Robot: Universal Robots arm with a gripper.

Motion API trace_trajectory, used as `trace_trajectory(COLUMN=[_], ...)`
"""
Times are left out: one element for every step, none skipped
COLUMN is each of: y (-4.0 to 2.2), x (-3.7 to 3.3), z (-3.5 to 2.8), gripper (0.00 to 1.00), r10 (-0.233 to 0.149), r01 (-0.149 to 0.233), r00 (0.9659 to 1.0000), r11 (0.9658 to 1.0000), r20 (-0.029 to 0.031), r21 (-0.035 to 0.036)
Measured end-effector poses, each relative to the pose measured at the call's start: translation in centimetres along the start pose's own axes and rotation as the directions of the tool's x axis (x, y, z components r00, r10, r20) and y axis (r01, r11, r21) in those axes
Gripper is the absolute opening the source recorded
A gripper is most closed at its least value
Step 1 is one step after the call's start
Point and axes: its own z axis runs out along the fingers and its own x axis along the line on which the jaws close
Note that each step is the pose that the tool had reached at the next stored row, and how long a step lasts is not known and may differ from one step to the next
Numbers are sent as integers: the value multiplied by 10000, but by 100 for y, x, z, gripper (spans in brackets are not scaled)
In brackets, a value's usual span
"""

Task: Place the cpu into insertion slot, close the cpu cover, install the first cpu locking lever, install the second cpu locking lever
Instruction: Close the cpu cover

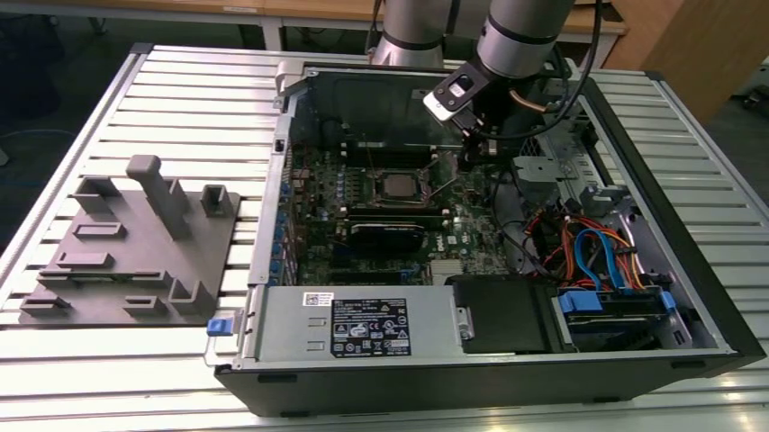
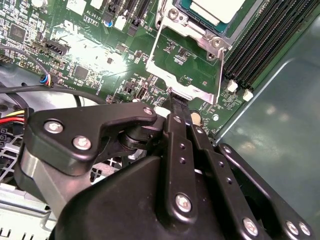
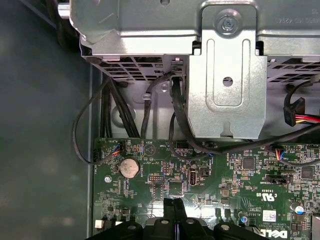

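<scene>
Gripper (image 2: 173, 100): fingers drawn together, tips at the outer lip of the cpu cover (image 2: 186, 31). I cannot tell whether that thin lip is pinched between them or only touched.

Cpu cover: swung open, away from the cpu (image 2: 220, 7), with bare board showing through its window. How steeply it stands cannot be judged.

Cpu: seated in the insertion slot (image 1: 374, 186), not yet covered.

Risks, in my judgement:
- Any contact with the lip is narrow. A slip would let the cover fall back open, away from the cpu.
- The fingertips sit just above small board parts, so going any lower risks scraping them.
- A black cable (image 2: 30, 90) runs close by the gripper body and could snag as the arm swings.
- The memory slots (image 2: 260, 45) lie just beside the insertion slot, leaving little margin on that side.

Not verifiable:
- The cpu is cut off by the edge of the second wrist view, so flush seating is unconfirmed.
- The contact between fingertips and lip is largely masked by the fingers themselves.
- The locking levers cannot be picked out with confidence.
- In the exterior view the arm crosses the area beside the insertion slot.
</scene>
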Motion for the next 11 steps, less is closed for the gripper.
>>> trace_trajectory(y=[-3,-7,-7,-7,-7,-7,-13,-20,-20,-21,-24], x=[0,0,0,0,0,0,0,-2,-2,-2,-2], z=[0,1,1,1,1,1,8,30,30,30,31], gripper=[11,11,11,11,11,11,11,11,11,11,11], r10=[0,0,0,0,0,0,-1,0,0,0,2], r01=[0,0,0,0,0,0,1,0,0,0,-2], r00=[10000,10000,10000,10000,10000,10000,10000,10000,10000,10000,10000], r11=[10000,10000,10000,10000,10000,10000,10000,10000,10000,10000,10000], r20=[0,1,0,0,0,0,0,0,1,1,0], r21=[0,0,0,0,0,0,0,0,0,0,0])
